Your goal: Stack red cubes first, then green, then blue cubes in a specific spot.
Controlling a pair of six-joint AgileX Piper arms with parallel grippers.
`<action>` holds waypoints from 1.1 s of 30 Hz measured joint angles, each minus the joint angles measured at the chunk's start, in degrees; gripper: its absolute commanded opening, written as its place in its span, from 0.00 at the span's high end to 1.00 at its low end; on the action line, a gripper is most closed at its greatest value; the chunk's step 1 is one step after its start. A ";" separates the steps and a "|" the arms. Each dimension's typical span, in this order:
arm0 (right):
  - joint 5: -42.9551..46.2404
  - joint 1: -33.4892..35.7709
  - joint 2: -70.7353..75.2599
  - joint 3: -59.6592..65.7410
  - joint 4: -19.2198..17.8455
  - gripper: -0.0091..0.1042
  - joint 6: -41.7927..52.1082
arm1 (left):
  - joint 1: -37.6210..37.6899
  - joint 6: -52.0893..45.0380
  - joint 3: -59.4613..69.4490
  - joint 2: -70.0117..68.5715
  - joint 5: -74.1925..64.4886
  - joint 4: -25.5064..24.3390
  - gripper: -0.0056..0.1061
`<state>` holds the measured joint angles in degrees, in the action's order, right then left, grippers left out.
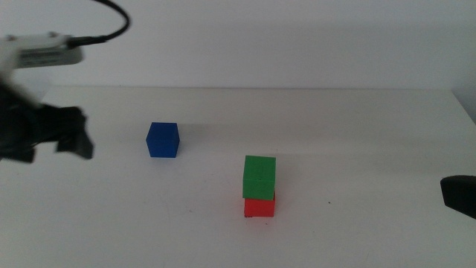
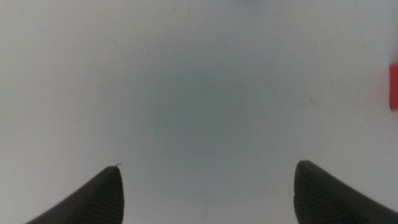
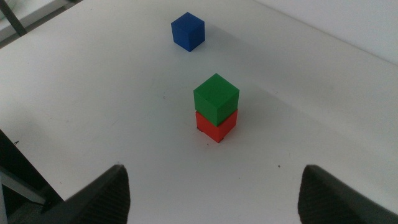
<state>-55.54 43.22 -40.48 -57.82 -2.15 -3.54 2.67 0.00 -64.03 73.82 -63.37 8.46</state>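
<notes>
The green cube [image 1: 259,176] sits on top of the red cube [image 1: 259,206] right of the table's centre, slightly twisted relative to it. The specific spot is hidden under this stack. The blue cube [image 1: 162,139] stands alone to the left and farther back. My left gripper [image 1: 78,138] hovers at the left, blurred, left of the blue cube. Its jaws are open over bare tabletop [image 2: 208,165], and a sliver of the red cube [image 2: 394,87] shows at the frame's edge. My right gripper [image 3: 214,167] waits open at the right edge [image 1: 459,195], facing the green cube [image 3: 216,98], red cube [image 3: 217,127] and blue cube [image 3: 188,31].
The white table [image 1: 357,126] has its far edge against a white wall. A black cable [image 1: 111,22] loops above the left arm. A few tiny dark marks [image 3: 278,167] dot the tabletop near the stack.
</notes>
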 measured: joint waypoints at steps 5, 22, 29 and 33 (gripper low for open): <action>0.00 0.00 0.00 0.00 0.00 0.20 0.00 | 3.56 2.25 -9.15 12.97 1.73 -1.40 0.11; 0.00 0.00 0.00 0.02 0.00 0.20 0.00 | 9.21 3.72 -47.66 48.17 -6.13 -5.21 0.11; 0.00 0.00 0.00 0.02 0.00 0.20 0.00 | 9.21 3.50 -51.36 53.96 -6.35 -5.10 0.11; 0.00 0.00 0.00 0.12 0.00 0.20 0.00 | 9.21 3.38 -51.36 55.27 -6.49 -5.00 0.11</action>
<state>-55.54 43.22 -40.48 -57.70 -2.15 -3.54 11.87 3.38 -115.39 129.09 -69.86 3.46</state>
